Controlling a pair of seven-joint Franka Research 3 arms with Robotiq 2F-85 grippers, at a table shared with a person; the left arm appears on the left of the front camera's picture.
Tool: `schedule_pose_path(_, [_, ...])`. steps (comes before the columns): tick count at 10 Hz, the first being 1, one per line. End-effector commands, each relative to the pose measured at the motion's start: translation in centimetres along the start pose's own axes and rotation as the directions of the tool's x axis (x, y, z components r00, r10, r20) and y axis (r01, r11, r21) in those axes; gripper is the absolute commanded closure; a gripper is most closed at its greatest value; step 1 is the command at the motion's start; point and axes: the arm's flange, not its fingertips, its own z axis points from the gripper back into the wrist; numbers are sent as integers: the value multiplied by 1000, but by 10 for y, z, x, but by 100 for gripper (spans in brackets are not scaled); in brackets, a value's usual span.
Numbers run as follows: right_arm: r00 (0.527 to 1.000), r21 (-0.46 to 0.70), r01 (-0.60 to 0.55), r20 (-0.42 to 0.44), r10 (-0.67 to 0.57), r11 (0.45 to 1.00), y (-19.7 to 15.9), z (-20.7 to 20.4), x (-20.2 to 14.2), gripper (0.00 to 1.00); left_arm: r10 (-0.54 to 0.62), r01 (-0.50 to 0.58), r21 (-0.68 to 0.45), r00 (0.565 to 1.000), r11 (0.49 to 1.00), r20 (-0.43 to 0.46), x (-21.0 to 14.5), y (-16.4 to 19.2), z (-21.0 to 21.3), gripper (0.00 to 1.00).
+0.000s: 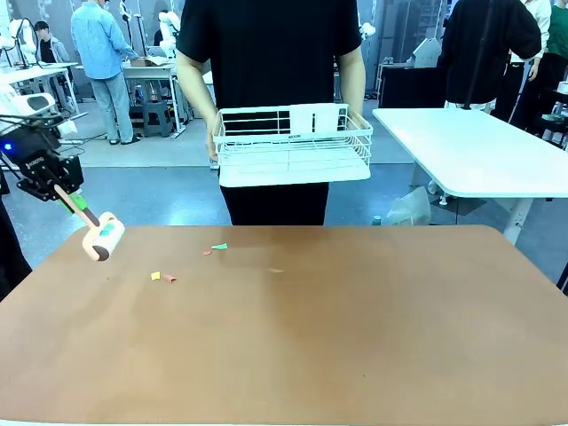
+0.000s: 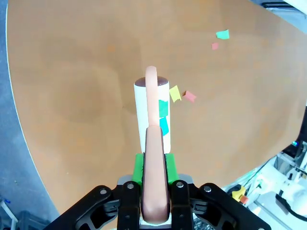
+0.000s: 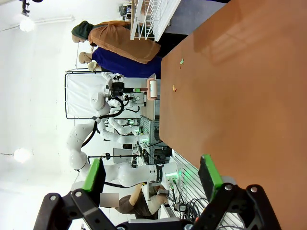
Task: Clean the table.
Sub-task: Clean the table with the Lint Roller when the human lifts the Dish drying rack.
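Note:
My left gripper is shut on the peach handle of a lint roller, held just above the far left of the reddish-brown table. In the left wrist view the gripper clamps the handle, and the white roller carries green and teal scraps stuck to it. Small paper scraps lie on the table: a green one, a red one, a yellow one beside an orange one. My right gripper is open and holds nothing, above the table's bare top.
A person stands at the far edge holding a white wire basket above the floor beyond the table. A white-topped table stands at the back right. Other people stand farther back.

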Motion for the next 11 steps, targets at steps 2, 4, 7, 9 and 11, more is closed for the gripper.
schedule_pose_path(2, [1000,4,-2,-1,2,1000,4,0,0,0,6,-7,-45,1000,999,-24,3,16,-30,79])
schedule_pose_path(4, [1000,4,-2,-1,2,1000,4,0,0,0,47,-50,-70,998,996,-47,6,30,-44,79])
schedule_pose_path(7, [1000,4,-2,-1,2,1000,4,0,0,0,56,-62,-86,996,994,-70,8,35,-68,79])
schedule_pose_path(9, [1000,4,-2,-1,2,1000,4,0,0,0,45,-54,-93,995,994,-92,7,37,-77,79])
schedule_pose_path(11, [1000,4,-2,-1,2,1000,4,0,0,0,18,-31,-134,995,990,-95,2,35,-81,79])
